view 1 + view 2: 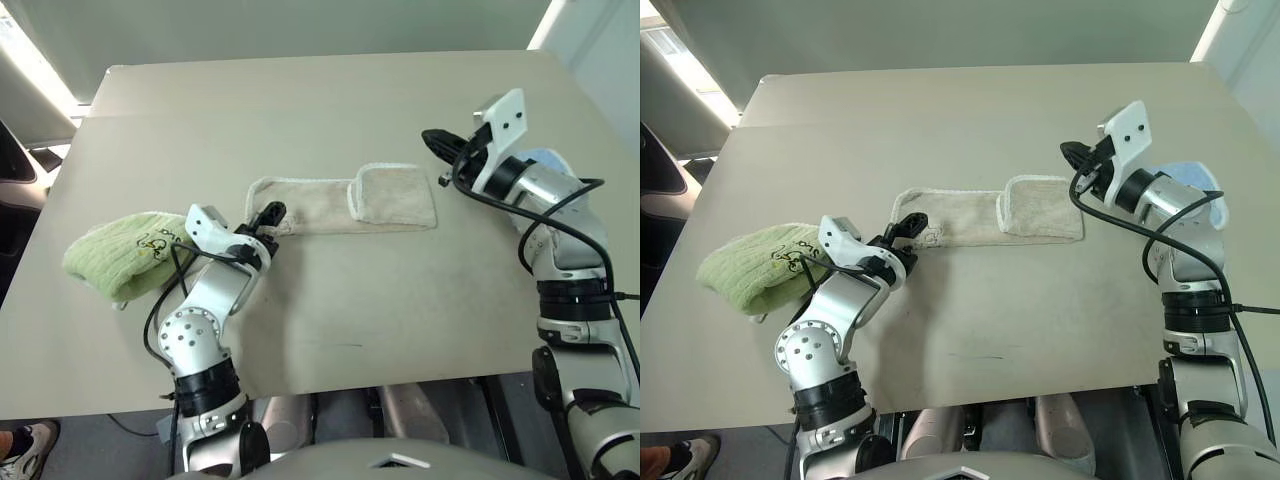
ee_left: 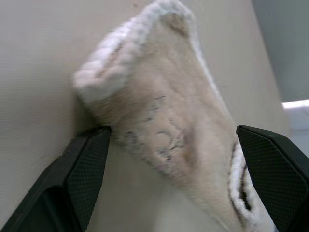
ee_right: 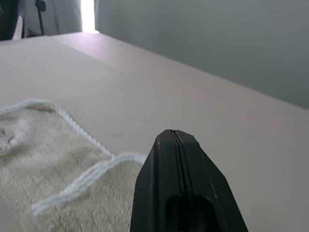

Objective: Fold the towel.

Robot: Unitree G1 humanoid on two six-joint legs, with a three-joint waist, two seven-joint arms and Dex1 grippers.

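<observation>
Towel (image 1: 345, 207), beige terry with a white corded edge, lies as a long strip across the middle of the table (image 1: 330, 110). Its end nearer the right arm is already turned back over itself, making a double layer there; the end nearer the left arm lies single and flat, with a small dark embroidered mark close to the corner.

We judge it light, soft and limp: it will sag from any pinch point and offers no stiffness, so a grip in mid-cloth would only bunch it. The pile should give good friction, so slipping is unlikely. The best hold, in our view, is the corded edge at the unfolded corner, with one finger worked under the cloth.

Left gripper (image 1: 268, 217) sits at that unfolded end with its fingers spread wide. In the left wrist view the embroidered corner lies between the two fingers (image 2: 82, 169); one fingertip is against the cloth edge, and nothing is clamped yet.

Right gripper (image 1: 440, 143) hangs above the table, just beyond the folded end and clear of the towel, fingers pressed together and empty.

A crumpled light green towel (image 1: 125, 252) rests on the table on the far side of the left gripper from the beige towel, apart from it.
</observation>
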